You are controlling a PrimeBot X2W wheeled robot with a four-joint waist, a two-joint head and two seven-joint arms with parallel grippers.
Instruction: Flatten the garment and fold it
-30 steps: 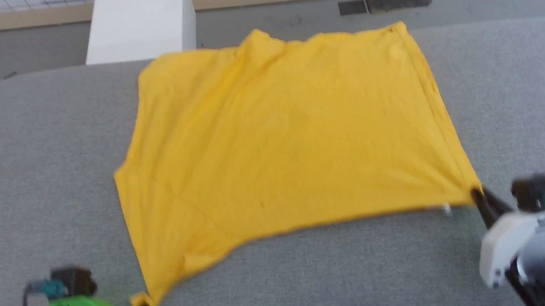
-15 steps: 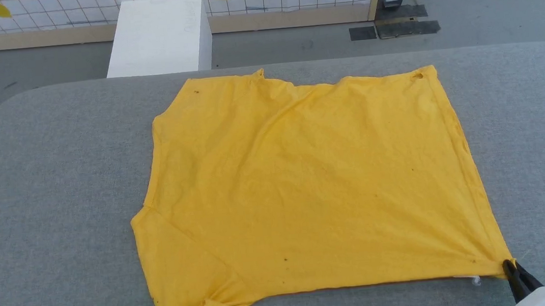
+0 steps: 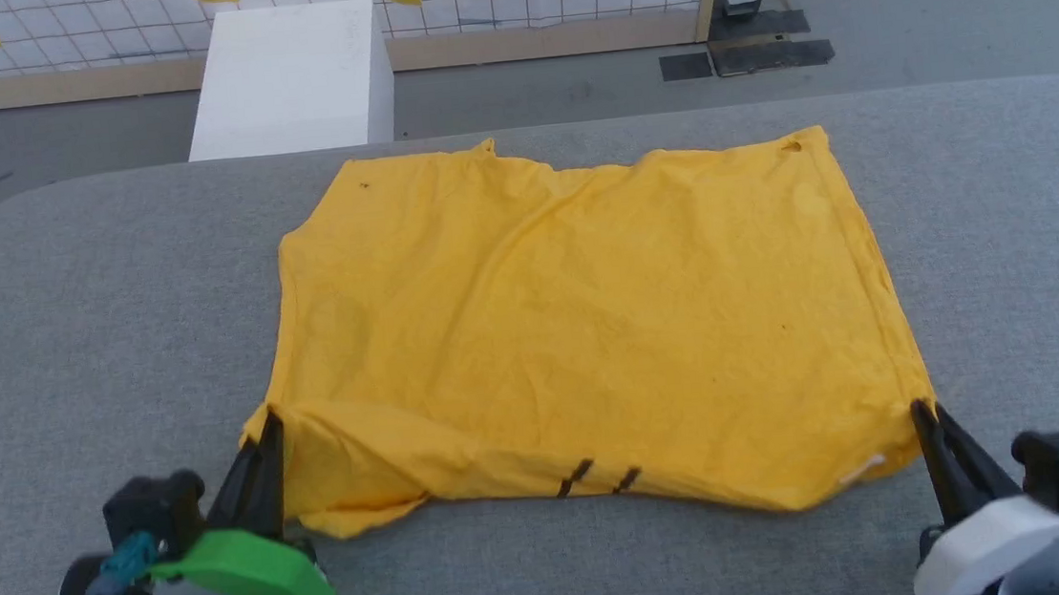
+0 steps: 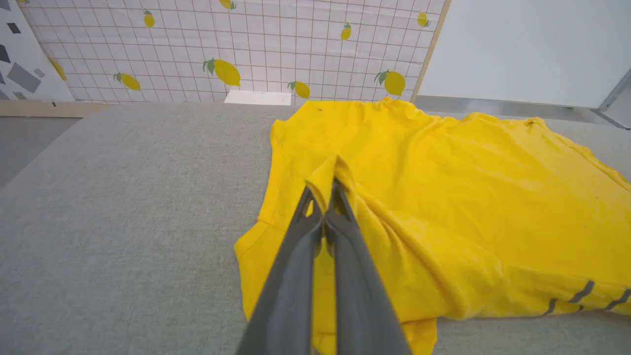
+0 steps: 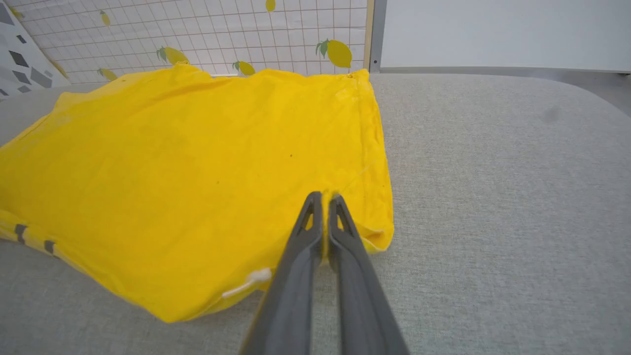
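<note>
My left gripper (image 3: 266, 437) is clenched on the garment (image 3: 579, 312) at its 8 o'clock corner. The yellow cloth lies spread on the middle of the grey table (image 3: 80, 308) — thin, soft, light, sagging between holds, so I judge the corners best to grip. At 4 o'clock my right gripper (image 3: 920, 417) pinches the other near corner.

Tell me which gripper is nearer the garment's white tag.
Right. The right gripper pinches the garment corner just beside the white tag; the left gripper holds the other near corner, across the cloth.

Bright even light, soft shadows, sharp focus
</note>
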